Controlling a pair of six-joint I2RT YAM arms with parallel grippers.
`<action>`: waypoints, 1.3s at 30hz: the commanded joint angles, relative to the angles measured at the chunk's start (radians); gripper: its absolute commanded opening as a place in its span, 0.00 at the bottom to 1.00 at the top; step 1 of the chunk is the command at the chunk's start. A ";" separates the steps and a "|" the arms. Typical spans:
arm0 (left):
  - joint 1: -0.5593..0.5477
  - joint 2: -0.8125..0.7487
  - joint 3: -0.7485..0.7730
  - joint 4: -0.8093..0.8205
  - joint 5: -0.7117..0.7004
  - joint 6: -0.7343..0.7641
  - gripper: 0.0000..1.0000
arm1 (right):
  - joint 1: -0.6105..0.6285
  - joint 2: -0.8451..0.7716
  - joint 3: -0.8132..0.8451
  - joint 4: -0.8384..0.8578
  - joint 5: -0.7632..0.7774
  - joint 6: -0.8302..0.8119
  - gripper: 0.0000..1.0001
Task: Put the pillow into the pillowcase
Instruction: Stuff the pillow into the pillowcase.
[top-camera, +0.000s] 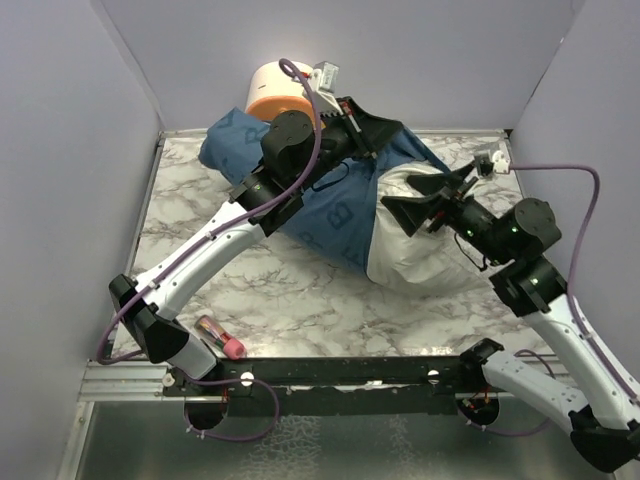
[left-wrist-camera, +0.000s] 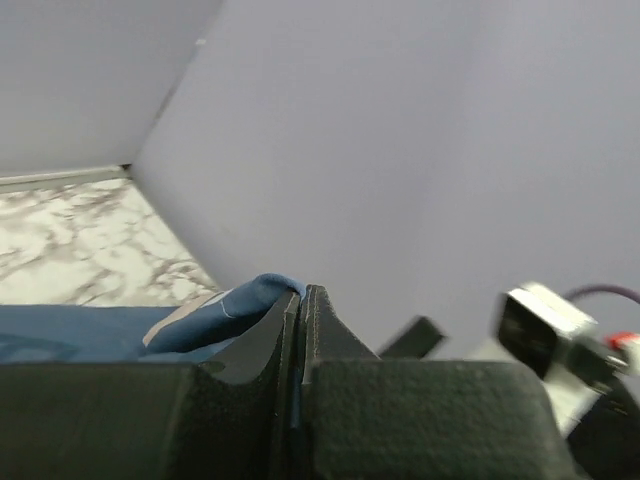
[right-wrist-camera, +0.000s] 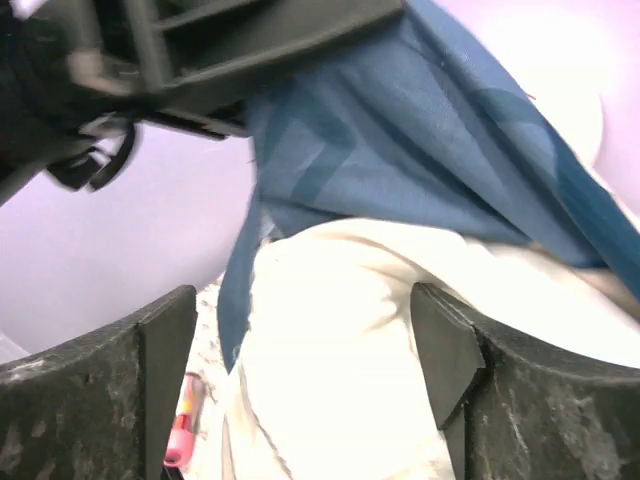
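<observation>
The pillow (top-camera: 425, 255) lies right of centre, its left part inside the pillowcase (top-camera: 325, 215), whose mouth faces the right edge. The left gripper (left-wrist-camera: 300, 300) pinches the mouth's hem near the far edge. The right gripper (top-camera: 412, 212), jaws wide, is nearer the bare pillow.

The top view looks steeply down on the whole table (top-camera: 290, 300) from its near edge. The 2 wrist views sit very close, sharing the pillowcase (left-wrist-camera: 225, 305).

One dark letter resembling a "B" can be made out on the pillowcase (top-camera: 338, 222), towards the far edge of the desk (top-camera: 290, 300); nothing else is legible.
</observation>
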 joint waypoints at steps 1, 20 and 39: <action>0.097 -0.074 -0.067 0.208 -0.059 -0.091 0.00 | -0.005 -0.098 0.081 -0.284 0.089 -0.181 0.90; 0.105 0.008 0.069 0.379 0.332 -0.089 0.00 | -0.005 0.021 0.035 -0.534 0.158 -0.318 0.94; -0.209 -0.012 0.374 0.305 0.368 0.148 0.00 | 0.001 0.502 0.213 0.245 -0.268 0.157 0.05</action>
